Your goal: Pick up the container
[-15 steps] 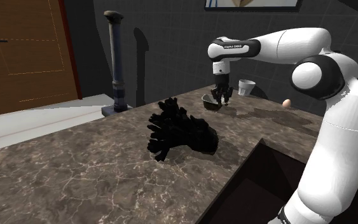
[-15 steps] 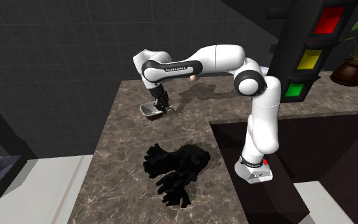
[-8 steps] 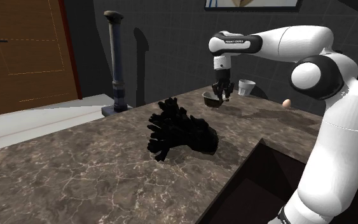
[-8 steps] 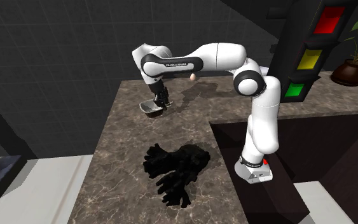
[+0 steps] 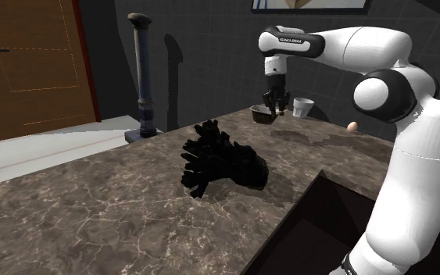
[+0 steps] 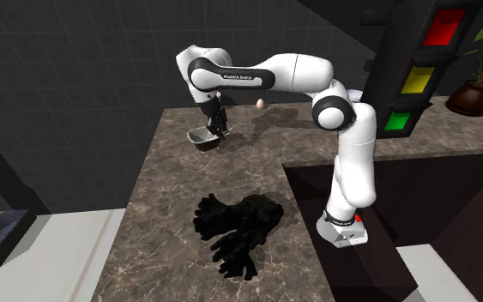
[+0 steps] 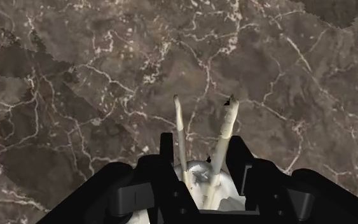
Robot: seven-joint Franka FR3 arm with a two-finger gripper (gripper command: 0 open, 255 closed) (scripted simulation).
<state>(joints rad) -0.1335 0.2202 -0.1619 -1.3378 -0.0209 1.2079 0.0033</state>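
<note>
The container (image 5: 262, 115) is a small dark bowl with a pale inside, hanging a little above the dark marble counter (image 5: 116, 211) near its far end. My black gripper (image 5: 273, 111) is shut on the bowl's rim, pointing straight down. In the second exterior view the container (image 6: 202, 138) juts out from the gripper (image 6: 220, 133) toward that view's left, above the counter (image 6: 179, 189). In the wrist view the container (image 7: 199, 173) sits clasped between the fingers (image 7: 169, 153), two thin pale prongs sticking out over the marble.
A black leafy clump (image 5: 222, 161) lies mid-counter, nearer the stand than the bowl (image 6: 238, 225). A white cup (image 5: 302, 107) and an egg (image 5: 353, 126) stand beyond the gripper. A dark recess (image 5: 327, 226) drops beside the stand. A dark post (image 5: 142, 70) rises behind the counter.
The gripper has risen with the container in it, lifting the bowl off the counter. The clump, cup and egg have not moved.
</note>
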